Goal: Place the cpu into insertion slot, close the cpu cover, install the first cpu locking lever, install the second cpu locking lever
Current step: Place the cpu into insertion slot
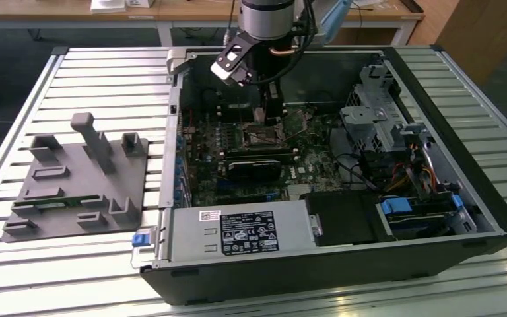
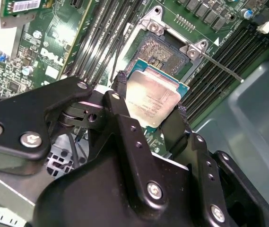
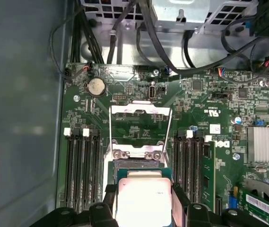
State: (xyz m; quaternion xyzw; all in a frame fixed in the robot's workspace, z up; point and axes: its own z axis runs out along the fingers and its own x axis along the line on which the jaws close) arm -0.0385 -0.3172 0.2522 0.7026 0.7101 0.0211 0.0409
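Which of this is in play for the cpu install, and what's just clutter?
In play: gripper shut on the chip; socket; open cover frame; lever.
Lying about: grey fixture tray; power supply; coin battery; memory slots.

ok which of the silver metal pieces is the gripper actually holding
The cpu: the solid silver-topped chip pinched in the gripper, near the insertion slot. The cpu cover is just a windowed frame, swung open and untouched.
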